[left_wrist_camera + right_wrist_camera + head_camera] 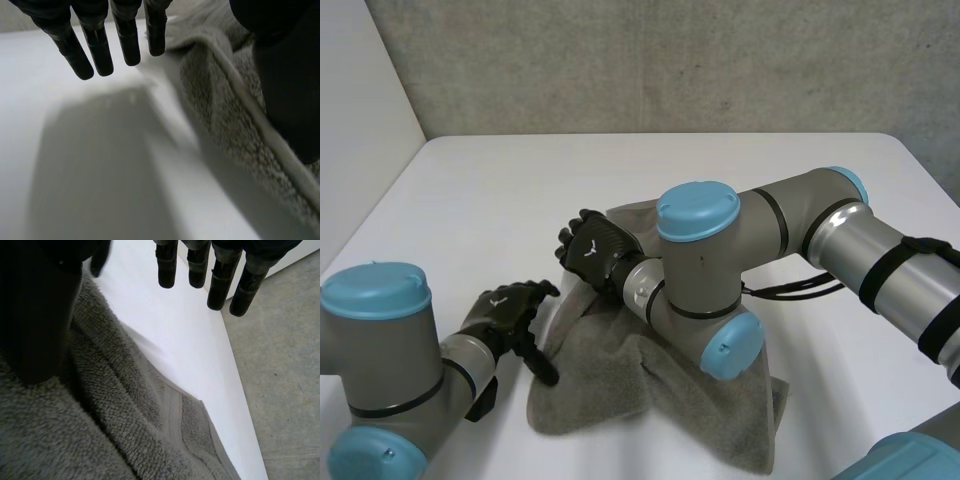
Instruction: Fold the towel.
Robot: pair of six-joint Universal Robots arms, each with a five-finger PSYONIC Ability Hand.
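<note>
A grey towel [650,390] lies crumpled on the white table [520,200], near its front edge. My right arm reaches across it, and my right hand [592,250] hovers at the towel's far left edge. In the right wrist view its fingers [220,280] are straight over bare table, with the towel [115,425] under the palm and thumb. My left hand [505,312] is just beside the towel's left edge. Its fingers [97,50] are straight above bare table and its thumb sits over the towel's hem [220,115]. Neither hand holds any cloth.
Bare white tabletop stretches to the left and far side of the towel. A grey concrete wall [670,60] stands behind the table. In the right wrist view the table's edge shows against the grey wall [280,390] beyond the fingertips.
</note>
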